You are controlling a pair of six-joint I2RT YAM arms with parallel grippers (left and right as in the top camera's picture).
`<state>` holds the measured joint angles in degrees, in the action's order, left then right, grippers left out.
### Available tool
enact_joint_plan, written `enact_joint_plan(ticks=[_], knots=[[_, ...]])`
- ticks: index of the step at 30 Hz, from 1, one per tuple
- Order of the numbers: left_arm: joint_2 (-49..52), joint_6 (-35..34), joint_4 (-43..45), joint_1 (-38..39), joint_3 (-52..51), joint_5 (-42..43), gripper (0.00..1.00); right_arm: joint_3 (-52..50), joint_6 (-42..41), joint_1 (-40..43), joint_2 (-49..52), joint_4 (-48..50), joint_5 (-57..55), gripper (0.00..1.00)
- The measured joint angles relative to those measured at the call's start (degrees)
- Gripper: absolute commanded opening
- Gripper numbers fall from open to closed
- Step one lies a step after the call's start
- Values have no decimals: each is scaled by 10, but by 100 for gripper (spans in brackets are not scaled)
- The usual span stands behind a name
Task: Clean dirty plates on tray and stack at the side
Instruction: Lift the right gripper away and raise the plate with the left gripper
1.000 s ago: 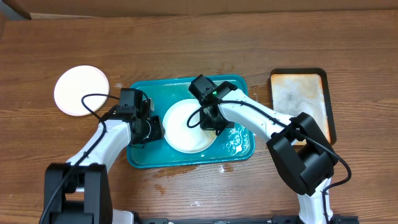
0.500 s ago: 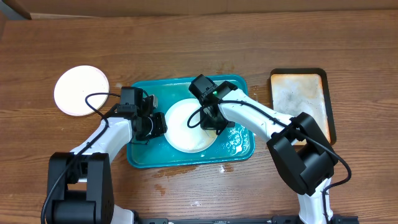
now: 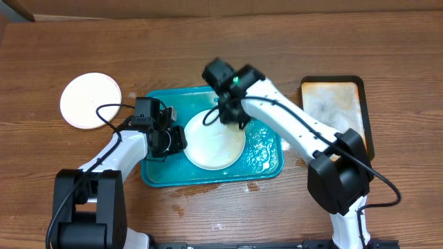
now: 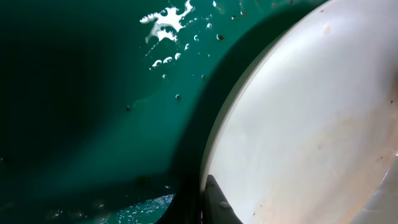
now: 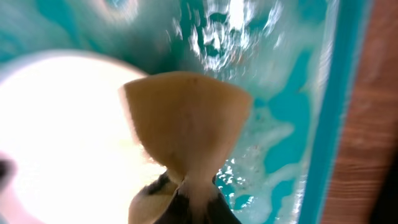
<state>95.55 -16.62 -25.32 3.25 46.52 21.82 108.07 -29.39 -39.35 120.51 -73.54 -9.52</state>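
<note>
Overhead, the teal tray [image 3: 158, 171] lies mid-worktop [image 3: 221, 41] with bare wood open on its near, far and left sides. A pale plate [image 3: 214, 149] sits about the middle of it, leaving a foamy wet strip along the right wall. The left pincer [image 3: 177, 139] is closed on that plate's left rim, its arm crossing the tray's left wall. The right pincer [image 3: 231, 116] hovers at the plate's far edge, its wrist hiding from above what it holds. A second plate [image 3: 90, 102], white, rests on the wood well left of the tray. A narrow rust-stained tray [image 3: 333, 111] lies just beyond the right wall, crowding that side. From the left wrist, the plate's curved rim fills the right half, with faint brown specks on it and dark wet tray floor to the left. Both dark fingers show, pinching the rim by the bottom edge. The right wrist view is blurred. In it the pincer is pinched together on a tan sponge [image 5: 186, 118] above the plate's edge, with soapy tray floor and the tray's wall running beside the wood.
</note>
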Motion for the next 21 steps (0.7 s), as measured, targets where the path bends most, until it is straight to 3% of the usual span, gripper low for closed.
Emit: enact_joint_plan(ticks=[4, 10, 21], knots=[[0, -9, -16, 0, 3, -11, 4, 65, -1, 1, -3, -67, -31, 4], [2, -14, -104, 0, 46, -54, 4, 74, -24, 15, -4, -138, -84, 4], [3, -14, -286, 6, 276, -139, 4, 74, -36, 129, -4, -146, -100, 4]])
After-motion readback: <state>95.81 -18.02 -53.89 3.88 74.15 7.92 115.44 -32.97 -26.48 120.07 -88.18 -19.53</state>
